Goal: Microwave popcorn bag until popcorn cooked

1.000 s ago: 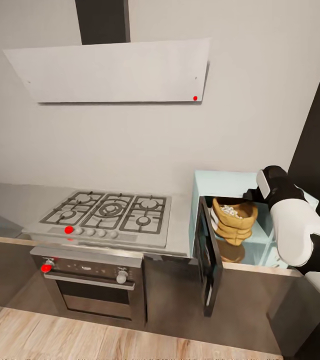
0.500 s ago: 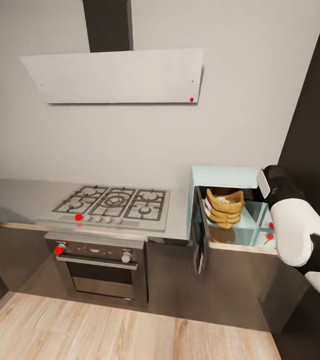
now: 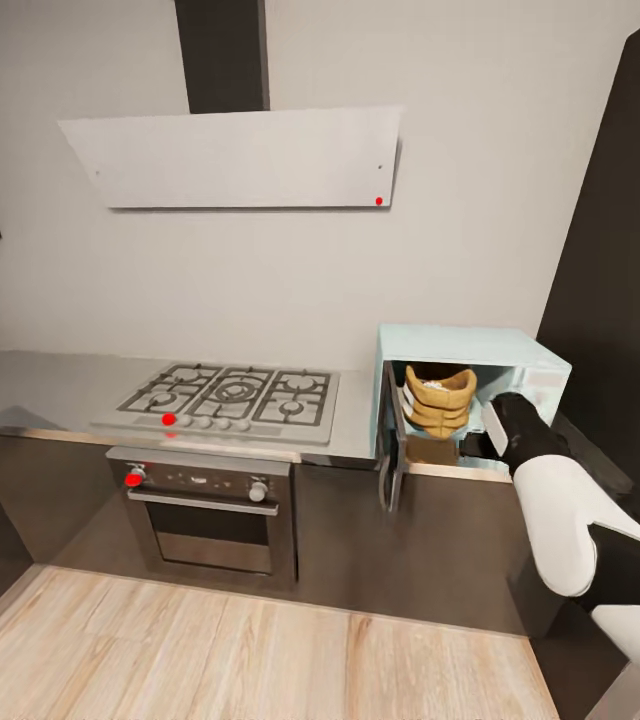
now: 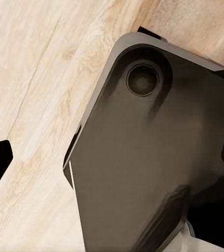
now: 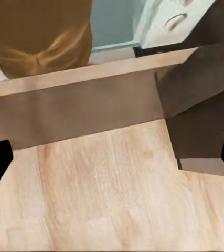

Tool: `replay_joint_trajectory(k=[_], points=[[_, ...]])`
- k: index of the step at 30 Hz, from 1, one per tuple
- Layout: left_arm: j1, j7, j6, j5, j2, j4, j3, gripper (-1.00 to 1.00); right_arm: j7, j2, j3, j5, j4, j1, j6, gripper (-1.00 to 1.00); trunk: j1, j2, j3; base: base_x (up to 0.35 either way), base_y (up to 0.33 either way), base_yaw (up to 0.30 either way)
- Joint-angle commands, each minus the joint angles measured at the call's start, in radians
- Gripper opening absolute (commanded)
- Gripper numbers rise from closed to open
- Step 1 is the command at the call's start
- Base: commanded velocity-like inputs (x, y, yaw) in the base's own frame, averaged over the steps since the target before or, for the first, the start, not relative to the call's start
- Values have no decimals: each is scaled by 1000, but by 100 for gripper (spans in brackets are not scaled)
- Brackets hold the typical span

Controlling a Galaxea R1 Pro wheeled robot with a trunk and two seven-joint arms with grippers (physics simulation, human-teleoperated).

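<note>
Right gripper (image 3: 480,440) empty, fingertips spread, right of centre before microwave (image 3: 470,385); popcorn bag (image 3: 438,400) inside. Since earlier: arm lowered, camera retreated.

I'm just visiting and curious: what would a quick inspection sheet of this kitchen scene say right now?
Surface: the countertop is a glossy grey slab over dark cabinet fronts.
Job's things: the popcorn bag stands upright inside the microwave, whose door hangs open; whitish popcorn shows at the bag's mouth.
Clutter: nothing seen.
Grippers: the right arm reaches toward the microwave opening; its jaws are open and empty. The left wrist view looks down at the wooden floor.
Cables: nothing seen.
Surroundings: gas hob, steel oven with red-marked knobs, grey hood, wooden floor.
</note>
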State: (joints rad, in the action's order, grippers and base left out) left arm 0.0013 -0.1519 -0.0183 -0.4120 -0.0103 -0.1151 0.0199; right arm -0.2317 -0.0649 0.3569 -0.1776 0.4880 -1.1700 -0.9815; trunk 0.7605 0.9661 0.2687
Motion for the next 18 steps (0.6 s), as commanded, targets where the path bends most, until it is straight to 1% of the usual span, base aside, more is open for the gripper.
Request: replay_joint_trajectory(k=[1,2,3,5,6,7,9,10,11,12,15,16,17,18], points=[[0,-3,-2,-2,0,-1,2,100,37,7,5,-14,0,10,25,100,0,1,1,-2,0,0],[0,-3,-2,-2,0,-1,2,100,62,9,5,-14,-1,14,43,100,0,1,1,-1,0,0],[0,-3,-2,-2,0,-1,2,100,101,11,5,-17,-1,18,68,100,0,1,1,0,0,0],[0,-3,-2,-2,0,-1,1,100,164,11,5,-29,-2,22,109,100,0,1,1,0,0,0],[0,-3,-2,-2,0,-1,1,100,205,11,5,-41,-2,23,141,100,0,1,1,0,0,0],[0,-3,-2,-2,0,-1,1,100,249,11,5,-57,-2,34,195,100,0,1,1,0,0,0],[0,-3,-2,-2,0,-1,0,100,304,11,6,-80,-1,74,322,100,0,1,1,0,0,0],[0,-3,-2,-2,0,-1,0,100,316,11,6,-85,-1,98,394,100,0,1,1,0,0,0],[0,-3,-2,-1,0,-1,0,100,320,11,6,-87,-2,112,439,100,0,1,1,0,0,0],[0,-3,-2,-2,0,-1,0,100,325,9,7,-89,-2,136,521,100,0,1,1,0,0,0],[0,-3,-2,-1,0,-1,0,100,327,9,8,-91,-1,203,658,100,0,1,1,0,0,0],[0,-3,-2,-1,0,-1,0,100,326,10,9,-86,-1,231,723,100,0,1,1,0,0,0],[0,-3,-2,-1,0,-1,0,100,325,11,9,-84,-1,241,757,100,0,1,1,0,0,0],[0,-3,-2,-1,0,-1,0,100,324,13,9,-82,-2,255,812,100,0,1,1,0,0,0]])
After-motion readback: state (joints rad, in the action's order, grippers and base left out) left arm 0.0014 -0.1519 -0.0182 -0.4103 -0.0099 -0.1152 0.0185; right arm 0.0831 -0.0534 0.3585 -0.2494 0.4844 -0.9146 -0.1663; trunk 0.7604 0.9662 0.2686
